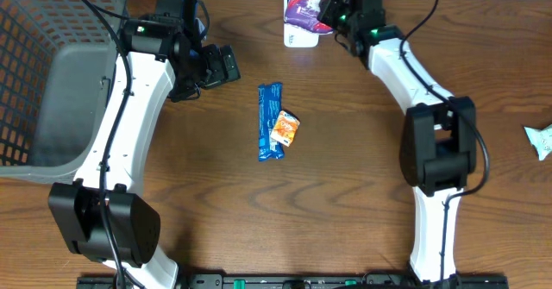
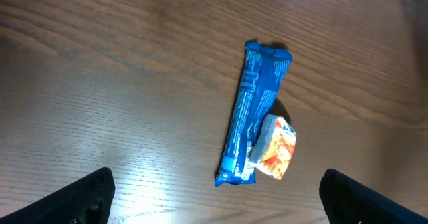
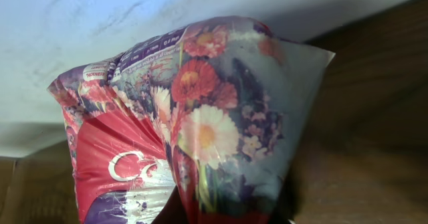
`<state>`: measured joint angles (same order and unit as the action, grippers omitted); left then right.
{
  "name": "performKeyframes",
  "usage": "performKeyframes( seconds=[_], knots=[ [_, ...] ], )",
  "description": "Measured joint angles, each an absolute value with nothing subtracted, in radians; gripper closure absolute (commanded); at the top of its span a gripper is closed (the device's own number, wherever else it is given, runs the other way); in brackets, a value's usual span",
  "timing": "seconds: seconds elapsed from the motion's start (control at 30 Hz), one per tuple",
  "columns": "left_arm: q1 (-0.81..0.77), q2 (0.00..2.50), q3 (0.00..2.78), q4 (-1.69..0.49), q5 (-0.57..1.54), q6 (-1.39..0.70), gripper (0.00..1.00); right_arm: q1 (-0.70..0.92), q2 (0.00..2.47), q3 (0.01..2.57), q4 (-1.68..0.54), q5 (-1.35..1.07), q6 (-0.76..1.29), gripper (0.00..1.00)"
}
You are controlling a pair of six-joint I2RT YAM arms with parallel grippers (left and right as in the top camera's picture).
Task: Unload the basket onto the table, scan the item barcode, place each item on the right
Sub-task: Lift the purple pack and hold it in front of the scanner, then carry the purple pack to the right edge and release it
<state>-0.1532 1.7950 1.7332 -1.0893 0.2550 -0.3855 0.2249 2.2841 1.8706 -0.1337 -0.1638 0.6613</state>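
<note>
You're gripping the floral packet (image 3: 200,130) clenched in your right claw (image 1: 330,13), just above the white object (image 1: 297,37) at the table's (image 1: 345,194) far edge; scanning seems underway. Your left claw (image 1: 217,65) is hanging released, empty. Next, you'll likely be moving the packet away from that object and setting it down on the right side of the table.

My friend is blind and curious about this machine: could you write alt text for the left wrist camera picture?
A long blue wrapper lies on a brown wooden table, with a small orange-and-white packet against its lower right side. The two dark fingertips of the left gripper show at the bottom corners, spread wide open.
</note>
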Motion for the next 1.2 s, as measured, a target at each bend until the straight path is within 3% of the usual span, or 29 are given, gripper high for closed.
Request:
performKeyframes(
  seconds=[0.37,0.63,1.03,1.1,1.17,1.2],
  knots=[
    [-0.153,1.795,1.733,-1.089,0.255,-0.385,0.02,-0.029,1.983,1.876,-0.514,-0.048,0.543,0.99],
    [-0.153,1.795,1.733,-1.09,0.255,-0.385,0.02,-0.284,1.987,1.884,-0.809,0.142,0.419,0.99],
    [-0.153,1.795,1.733,-1.089,0.255,-0.385,0.02,-0.543,2.152,1.88,-0.834,0.162,0.279,0.96],
    [-0.153,1.795,1.733,-1.089,0.255,-0.385,0.02,-0.559,2.16,1.876,-0.81,0.152,0.276,0.8],
    [-0.153,1.795,1.733,-1.09,0.255,-0.385,0.02,-0.577,2.161,1.875,-0.778,0.142,0.275,0.26],
    [-0.153,1.795,1.733,-1.089,0.255,-0.385,0.02,-0.585,2.161,1.875,-0.761,0.138,0.272,0.1]
  ],
)
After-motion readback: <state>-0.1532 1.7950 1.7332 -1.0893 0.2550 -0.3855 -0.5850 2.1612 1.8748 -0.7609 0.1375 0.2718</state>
